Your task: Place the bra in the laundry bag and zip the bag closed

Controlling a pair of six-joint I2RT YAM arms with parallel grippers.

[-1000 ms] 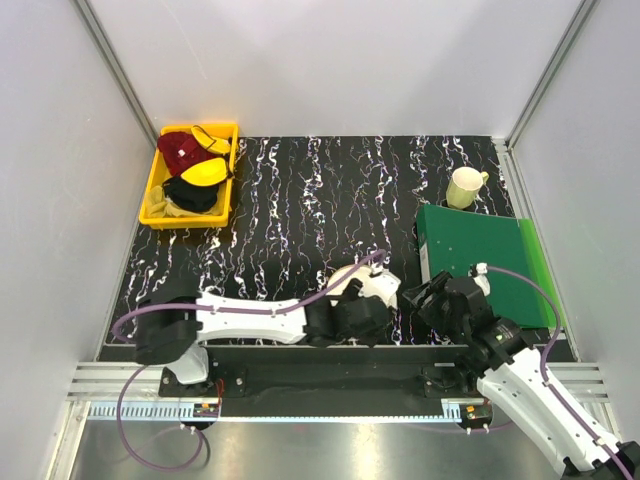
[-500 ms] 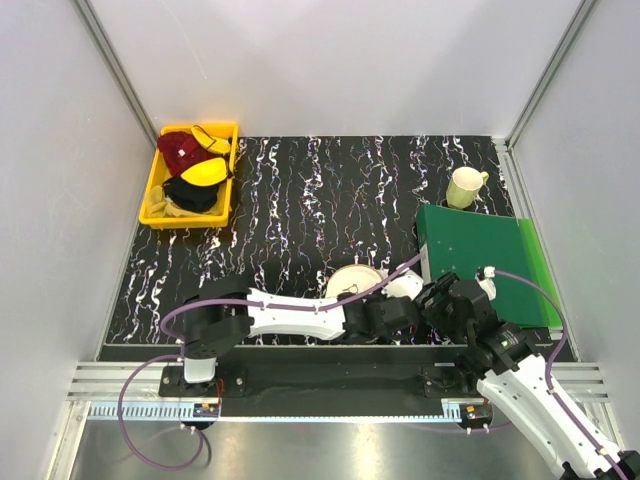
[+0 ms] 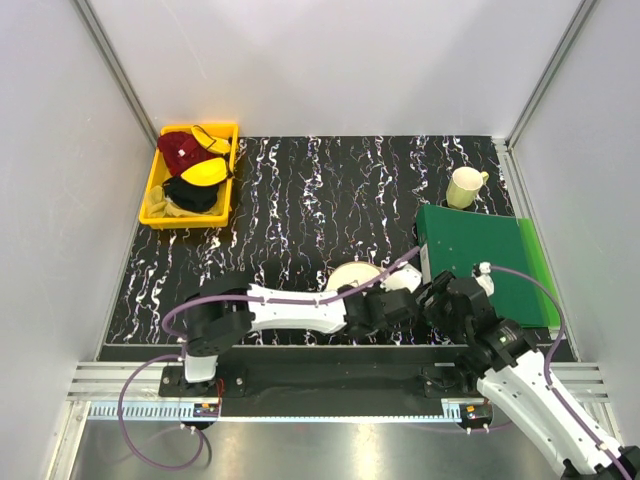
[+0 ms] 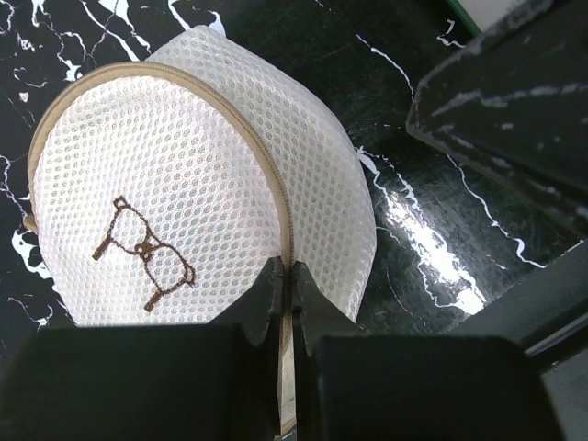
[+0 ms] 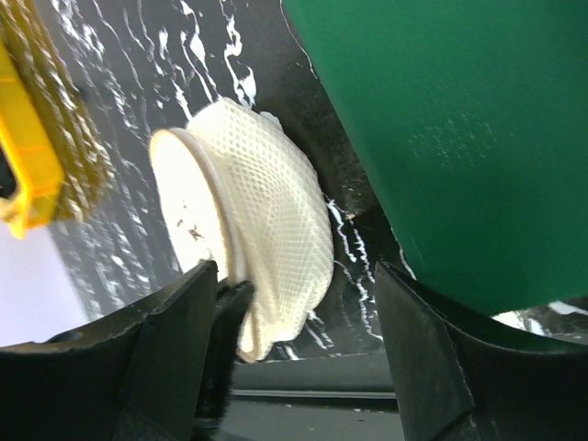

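Bra drawing [image 4: 142, 253] on laundry bag [image 4: 193, 129]

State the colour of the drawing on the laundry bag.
Dark brown drawing on the cream-white laundry bag; clearest in the left wrist view.

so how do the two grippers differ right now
The left gripper is shut, pinching the zip seam of the laundry bag; the right gripper is open, gripping nothing. The left gripper touches the bag; the right gripper only faces it. Both point at the bag.
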